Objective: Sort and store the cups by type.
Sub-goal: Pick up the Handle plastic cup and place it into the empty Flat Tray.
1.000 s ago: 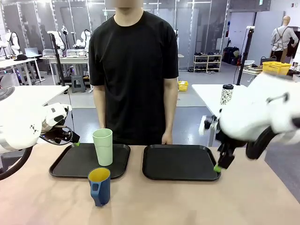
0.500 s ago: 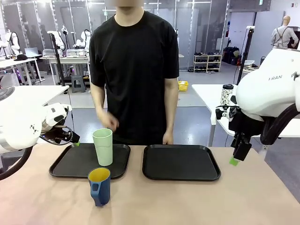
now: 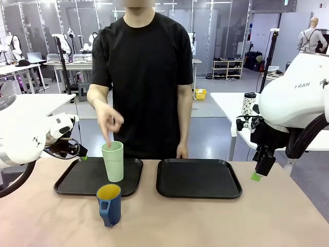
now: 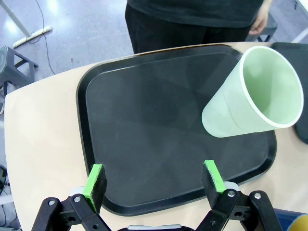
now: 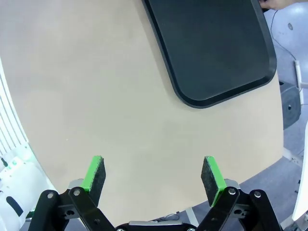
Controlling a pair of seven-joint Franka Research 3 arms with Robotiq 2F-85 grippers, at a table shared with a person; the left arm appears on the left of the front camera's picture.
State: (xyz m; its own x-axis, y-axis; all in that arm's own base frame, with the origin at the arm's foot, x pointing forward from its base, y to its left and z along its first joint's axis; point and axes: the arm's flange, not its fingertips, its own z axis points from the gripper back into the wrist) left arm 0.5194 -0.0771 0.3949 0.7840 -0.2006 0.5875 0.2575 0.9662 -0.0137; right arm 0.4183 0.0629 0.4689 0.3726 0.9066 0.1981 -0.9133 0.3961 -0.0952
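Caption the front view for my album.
Person's hand above green tumbler on left tray, blue mug on the table.

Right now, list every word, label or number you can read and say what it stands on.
"FRAN", running off out of sight, on the right arm's white shell.
The pale green tumbler and the blue mug carry no print that shows.
Anything on the background tables is too small to read.

right tray (image 3: pixel 199 178) lies bare; the person's hand (image 3: pixel 109 120) hovers over the green tumbler (image 3: pixel 113 162) (mug (image 3: pixel 109 205) just in front).
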